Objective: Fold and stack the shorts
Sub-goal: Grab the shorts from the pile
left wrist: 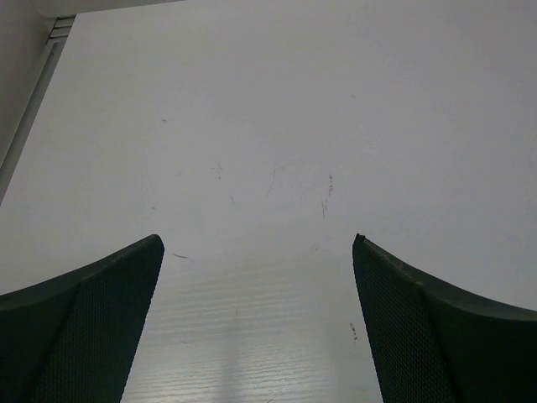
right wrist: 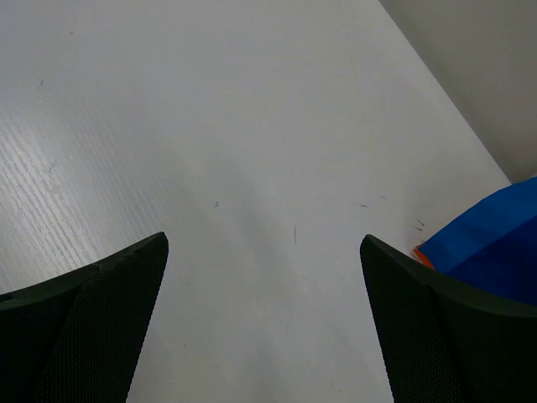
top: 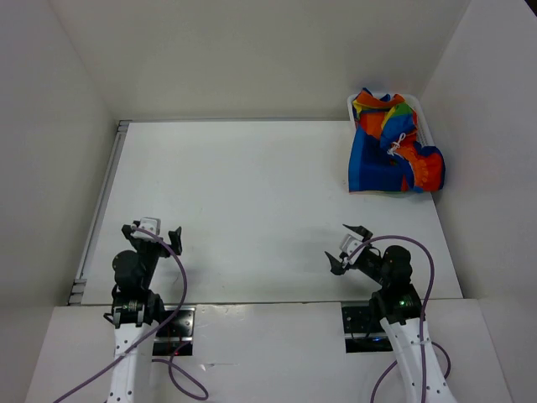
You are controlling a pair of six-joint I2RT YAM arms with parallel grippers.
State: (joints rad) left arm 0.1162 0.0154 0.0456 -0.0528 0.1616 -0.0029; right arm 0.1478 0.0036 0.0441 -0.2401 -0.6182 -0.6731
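Spilling from the white mesh basket [top: 425,117] at upper right, the rainbow-striped shorts [top: 390,155] lie bunched; left gripper [top: 153,233] and right gripper [top: 346,248] gape wide, empty. A pinch could snag the drawstring [top: 401,143] or drag the basket along.

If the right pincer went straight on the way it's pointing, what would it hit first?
Probably the bare table: the right pincer looks angled down at it. The shorts sit off to the right of that line.
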